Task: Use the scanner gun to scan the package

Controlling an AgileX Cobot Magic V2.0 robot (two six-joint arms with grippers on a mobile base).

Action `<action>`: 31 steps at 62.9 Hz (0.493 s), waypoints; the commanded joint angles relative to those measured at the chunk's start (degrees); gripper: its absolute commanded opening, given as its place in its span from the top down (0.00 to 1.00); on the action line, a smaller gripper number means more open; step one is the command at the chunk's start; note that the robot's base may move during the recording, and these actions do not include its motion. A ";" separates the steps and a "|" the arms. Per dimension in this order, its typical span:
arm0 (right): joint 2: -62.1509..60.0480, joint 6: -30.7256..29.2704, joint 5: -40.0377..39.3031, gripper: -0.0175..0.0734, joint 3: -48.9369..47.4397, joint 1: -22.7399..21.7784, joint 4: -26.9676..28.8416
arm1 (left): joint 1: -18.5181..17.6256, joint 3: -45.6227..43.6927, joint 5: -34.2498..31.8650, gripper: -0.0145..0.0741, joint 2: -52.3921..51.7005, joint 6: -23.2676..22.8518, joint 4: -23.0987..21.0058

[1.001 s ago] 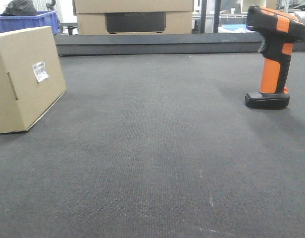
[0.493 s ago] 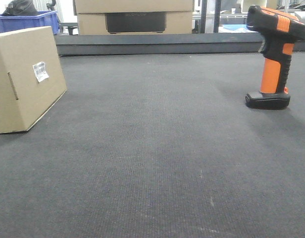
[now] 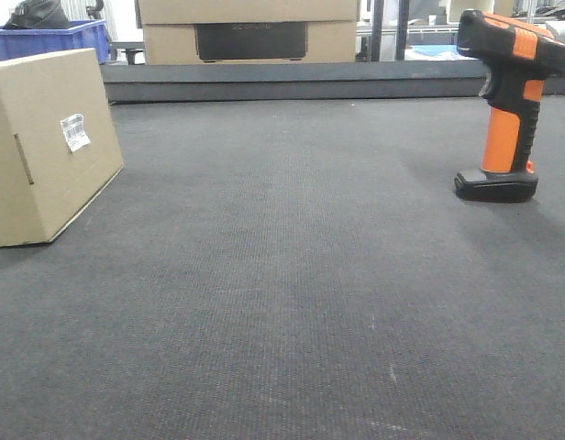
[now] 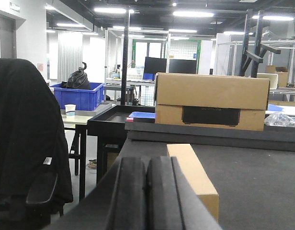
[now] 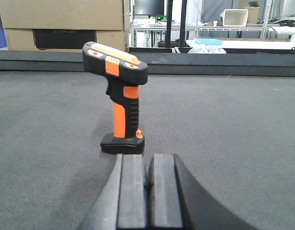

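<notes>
A: While the right gripper sits with fingers pressed together, empty, the scanner gun stands upright just ahead on the mat.

B: Narrow black base, ribbed orange handle; a nudge could topple it. Left gripper also closed; the matte cardboard package rests far left.

Looks like a big robotics lab or workshop: open ceiling with strip lights, metal frame rigs far right, a blue bin far left, monitors and workbenches in the far background.
</notes>
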 commanded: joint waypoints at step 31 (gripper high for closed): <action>-0.18 -0.44 -0.78 0.99 0.18 -0.09 0.14 | 0.22 0.15 -0.60 0.96 -0.28 0.07 0.15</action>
